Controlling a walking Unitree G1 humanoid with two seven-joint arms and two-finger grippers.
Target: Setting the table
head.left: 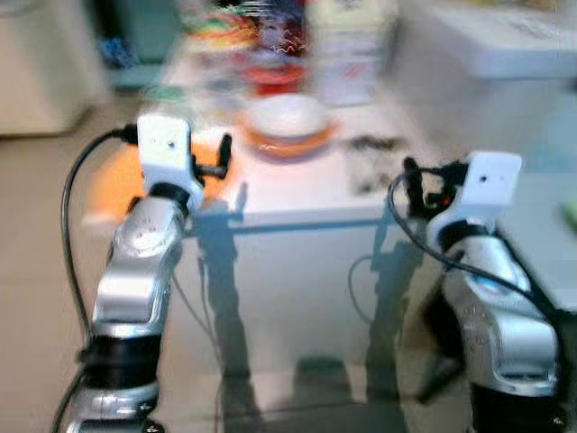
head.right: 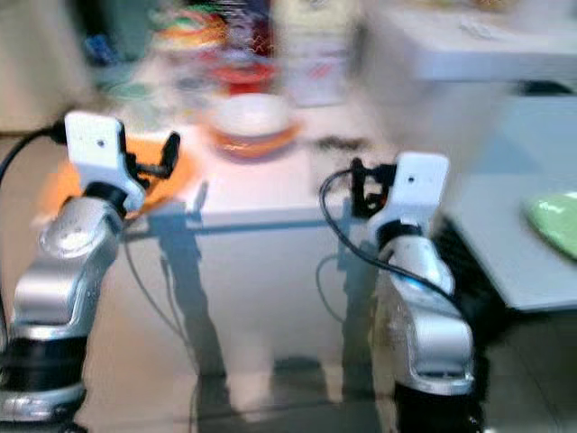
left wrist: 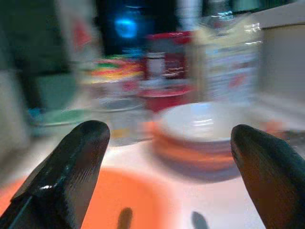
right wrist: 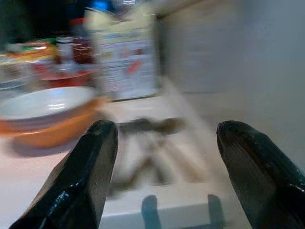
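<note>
- The left hand [head.left: 224,162] hovers with fingers spread over the near-left edge of the white tabletop [head.left: 297,194], above a flat round orange plate [left wrist: 119,205].
- The right hand [head.left: 410,180] is raised beside the near-right corner, fingers spread.
- A white bowl stacked in an orange bowl [head.left: 288,122] sits mid-table; blurred dark cutlery [right wrist: 147,148] lies to its right.

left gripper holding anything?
No. In the left wrist view the left gripper is open, fingers wide apart, nothing between them.
</note>
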